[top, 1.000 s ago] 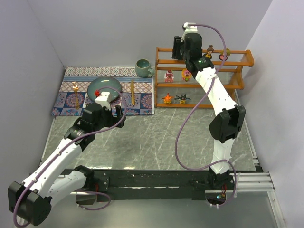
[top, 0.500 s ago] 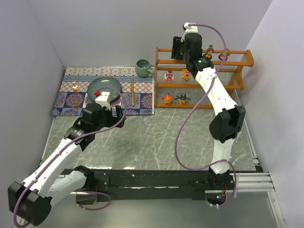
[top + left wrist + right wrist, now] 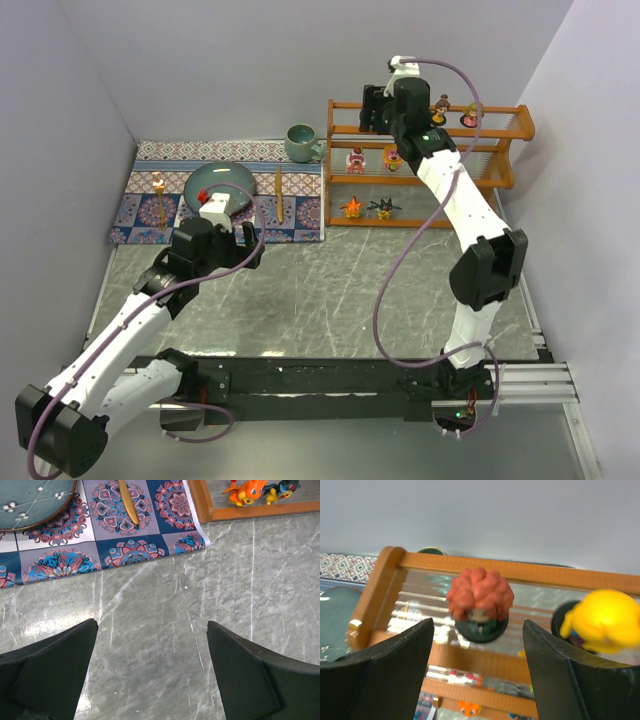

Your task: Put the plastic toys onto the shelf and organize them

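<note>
The shelf (image 3: pixel 500 128) stands at the back right. My right gripper (image 3: pixel 385 108) is open and empty over the left of its top tier. In the right wrist view its jaws (image 3: pixel 477 626) stand either side of a red curly-haired toy (image 3: pixel 480 596) on a dark base, apart from it, with a yellow-headed toy (image 3: pixel 604 616) to the right. More toys stand on the top tier (image 3: pixel 440 108), the middle tier (image 3: pixel 355 160) and the bottom tier (image 3: pixel 352 207). My left gripper (image 3: pixel 245 243) is open and empty above the grey table (image 3: pixel 151 625). An orange toy (image 3: pixel 245 490) and a dark spiky toy (image 3: pixel 281 488) show on the bottom tier.
A patterned mat (image 3: pixel 150 215) lies at the back left with a teal plate (image 3: pixel 235 180), a teal mug (image 3: pixel 300 142) and two slim golden utensils (image 3: pixel 279 195). The mat's corner (image 3: pixel 192 542) meets the shelf base (image 3: pixel 210 511). Grey walls close in on the left, back and right.
My right arm has shifted a little to the right, its gripper still over the top tier. My left arm has barely moved.
</note>
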Robot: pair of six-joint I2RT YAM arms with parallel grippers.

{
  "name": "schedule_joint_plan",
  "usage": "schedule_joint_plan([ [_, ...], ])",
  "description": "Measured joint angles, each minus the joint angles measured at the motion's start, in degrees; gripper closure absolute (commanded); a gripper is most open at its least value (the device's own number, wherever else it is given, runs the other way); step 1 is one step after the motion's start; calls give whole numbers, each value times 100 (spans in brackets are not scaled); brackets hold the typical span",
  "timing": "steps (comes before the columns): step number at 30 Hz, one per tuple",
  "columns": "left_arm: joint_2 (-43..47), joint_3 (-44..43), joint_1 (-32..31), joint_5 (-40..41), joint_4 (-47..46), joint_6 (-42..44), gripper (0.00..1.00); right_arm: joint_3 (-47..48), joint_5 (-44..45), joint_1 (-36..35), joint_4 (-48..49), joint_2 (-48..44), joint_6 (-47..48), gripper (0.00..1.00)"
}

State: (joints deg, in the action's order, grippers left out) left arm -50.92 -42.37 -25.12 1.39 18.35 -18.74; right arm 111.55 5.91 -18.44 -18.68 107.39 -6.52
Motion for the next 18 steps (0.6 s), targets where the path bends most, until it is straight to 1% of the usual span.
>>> schedule_joint_plan([
  [4,184,0,9,20,-2,-2,3,-339,-103,0,72,-649,-28,19],
  [9,496,0,31,111,-2,-42,3,-870,-326,0,378,-1749,-144,9],
  [12,758,0,50,232,9,-55,3,-1672,-396,0,680,-2629,-179,4],
  [13,892,0,57,304,7,-61,3,-2118,-380,0,789,-3034,-197,1],
  [18,1725,0,85,732,0,-138,3,-3954,-20,9,940,-4874,-267,0],
])
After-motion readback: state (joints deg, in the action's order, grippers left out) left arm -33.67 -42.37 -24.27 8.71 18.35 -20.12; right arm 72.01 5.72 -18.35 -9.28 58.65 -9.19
